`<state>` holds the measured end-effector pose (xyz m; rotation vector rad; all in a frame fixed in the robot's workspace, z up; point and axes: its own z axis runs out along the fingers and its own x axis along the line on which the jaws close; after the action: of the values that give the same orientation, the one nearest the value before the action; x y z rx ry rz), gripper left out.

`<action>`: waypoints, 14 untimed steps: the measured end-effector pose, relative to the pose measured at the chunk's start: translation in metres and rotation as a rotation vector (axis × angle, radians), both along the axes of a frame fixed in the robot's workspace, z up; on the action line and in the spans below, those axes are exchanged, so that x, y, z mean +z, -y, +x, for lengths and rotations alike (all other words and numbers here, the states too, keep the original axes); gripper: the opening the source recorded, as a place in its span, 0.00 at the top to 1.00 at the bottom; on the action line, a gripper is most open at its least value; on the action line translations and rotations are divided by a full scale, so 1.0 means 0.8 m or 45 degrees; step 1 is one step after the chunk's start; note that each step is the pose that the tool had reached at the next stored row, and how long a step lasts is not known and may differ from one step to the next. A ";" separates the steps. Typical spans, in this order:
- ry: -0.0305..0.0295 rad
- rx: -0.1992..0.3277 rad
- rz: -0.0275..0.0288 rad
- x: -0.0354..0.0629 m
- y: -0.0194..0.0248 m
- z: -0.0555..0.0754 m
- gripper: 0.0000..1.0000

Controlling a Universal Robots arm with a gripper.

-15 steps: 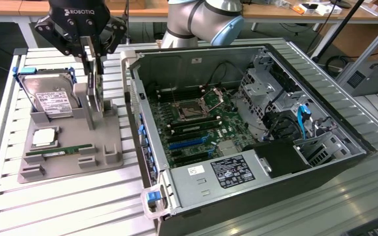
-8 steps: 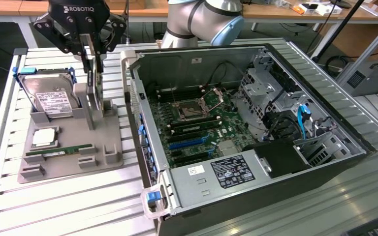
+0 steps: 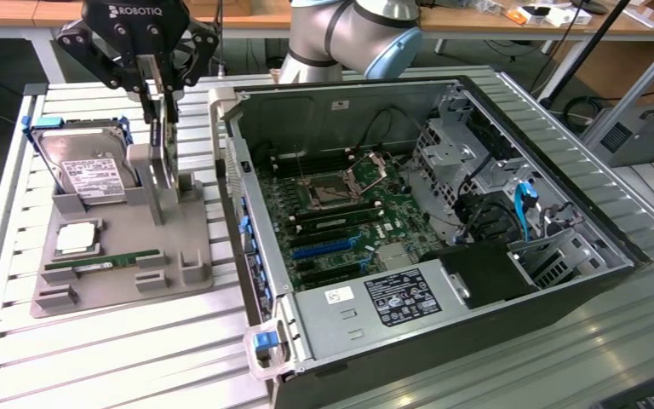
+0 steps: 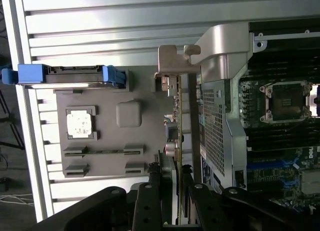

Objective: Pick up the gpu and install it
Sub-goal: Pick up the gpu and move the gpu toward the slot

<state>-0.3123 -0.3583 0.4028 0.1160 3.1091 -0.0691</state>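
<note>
Hanging over the grey parts tray [image 3: 185,234] on the slatted desk [image 3: 111,358], the hand [image 3: 160,115] is seen closed narrowly on the upper edge of the gpu [image 4: 178,118]. The card is held upright and edge-on, with its silver bracket [image 4: 171,61] at one end, just beside the outer wall of the open computer case [image 3: 599,230]. A hard drive [image 3: 88,166], a processor chip [image 3: 77,239] and a RAM stick [image 3: 106,260] are set in the tray. Whether the card is lifted clear of the tray cannot be told.
</note>
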 end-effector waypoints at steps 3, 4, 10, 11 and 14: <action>-0.0001 0.000 -0.0001 0.001 0.0000 0.000 0.73; -0.0001 0.000 -0.0001 0.001 0.0000 0.000 0.73; -0.0001 0.000 -0.0001 0.004 0.0000 0.000 0.73; 0.0000 0.000 -0.0001 0.005 0.0000 0.000 0.73; -0.0002 0.000 -0.0001 0.006 0.0000 0.000 0.73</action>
<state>-0.3123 -0.3583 0.4076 0.1160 3.1092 -0.0693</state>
